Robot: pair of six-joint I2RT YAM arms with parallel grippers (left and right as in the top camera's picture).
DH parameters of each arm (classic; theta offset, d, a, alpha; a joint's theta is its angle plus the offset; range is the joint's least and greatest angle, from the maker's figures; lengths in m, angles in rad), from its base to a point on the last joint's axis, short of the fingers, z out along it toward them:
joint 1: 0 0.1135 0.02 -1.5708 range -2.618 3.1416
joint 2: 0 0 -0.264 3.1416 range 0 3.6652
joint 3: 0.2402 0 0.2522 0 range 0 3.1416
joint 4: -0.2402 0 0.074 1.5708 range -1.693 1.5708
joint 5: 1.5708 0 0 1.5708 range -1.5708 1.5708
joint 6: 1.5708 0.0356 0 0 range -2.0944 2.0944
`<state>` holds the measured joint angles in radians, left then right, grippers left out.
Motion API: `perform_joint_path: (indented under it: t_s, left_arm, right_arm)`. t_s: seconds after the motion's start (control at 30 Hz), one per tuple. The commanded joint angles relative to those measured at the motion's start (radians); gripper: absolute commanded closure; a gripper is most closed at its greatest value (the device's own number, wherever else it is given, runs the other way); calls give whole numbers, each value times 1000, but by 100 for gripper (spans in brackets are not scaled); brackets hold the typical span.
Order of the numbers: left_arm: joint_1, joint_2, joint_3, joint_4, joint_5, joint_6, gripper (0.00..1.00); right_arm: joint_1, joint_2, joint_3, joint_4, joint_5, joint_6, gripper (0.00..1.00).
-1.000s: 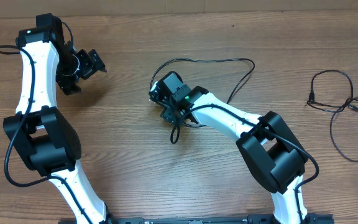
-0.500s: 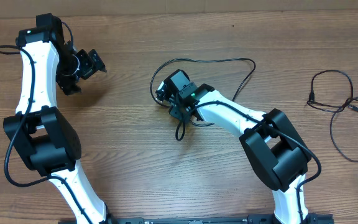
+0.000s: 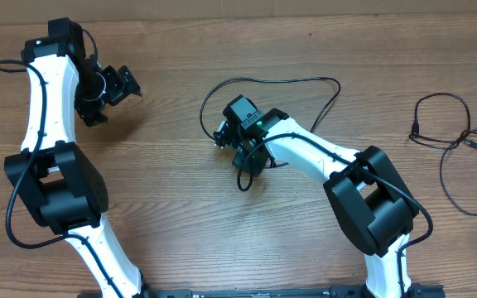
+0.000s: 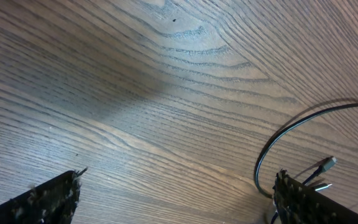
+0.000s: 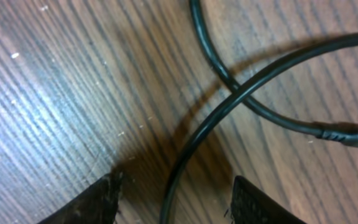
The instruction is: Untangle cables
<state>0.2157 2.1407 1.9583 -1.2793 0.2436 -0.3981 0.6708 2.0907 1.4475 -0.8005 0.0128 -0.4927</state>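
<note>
One black cable (image 3: 305, 81) lies mid-table as a wide loop. My right gripper (image 3: 247, 159) points down over the loop's left part. In the right wrist view the gripper (image 5: 182, 199) is open, just above the wood. One strand (image 5: 194, 149) runs between the fingers and crosses another strand (image 5: 263, 112). More thin black cables (image 3: 450, 141) lie loosely tangled at the far right. My left gripper (image 3: 125, 83) is open and empty at the back left, and in its wrist view (image 4: 179, 199) it is over bare wood.
The wooden table (image 3: 164, 199) carries nothing else. A black cable loop (image 4: 269, 152) shows at the right of the left wrist view, beyond the right finger. The table's back edge (image 3: 305, 12) runs along the top of the overhead view.
My right gripper has shifted a little right and turned, and the arm's own cable has moved right with it. The left arm has not moved.
</note>
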Motion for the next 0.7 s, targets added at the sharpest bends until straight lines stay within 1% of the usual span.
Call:
perform_joint_path:
  t_s: [0.0,0.03,0.07,0.13,0.17,0.3,0.5,0.57,0.67]
  left_arm:
    - [-5,-9,-3,1,9,-18,0]
    - [-5,-9,-3,1,8,-18,1]
    - [-5,-9,-3,1,8,-18,0]
    - [-5,-9,-3,1,8,-18,1]
    - [-5,-9,-3,1,8,-18,0]
    - [-5,-9,-3,1,8,-18,1]
    - [-5,-9,-3,1,8,-18,1]
    - [-5,-9,-3,1,8,-18,1]
    - [-5,-9,-3,1,8,-18,0]
  right_arm:
    - [2,43,-14,-17,4,-13,51]
    - [2,43,1,-13,18,-7,66]
    - [2,43,18,-9,31,-2,77]
    - [2,43,47,-5,38,-2,92]
    - [2,43,61,-1,38,-1,96]
    - [2,43,105,32,38,30,96]
    - [2,43,212,37,37,106,96]
    - [2,43,235,69,37,132,96]
    - [1,43,241,171,37,203,96]
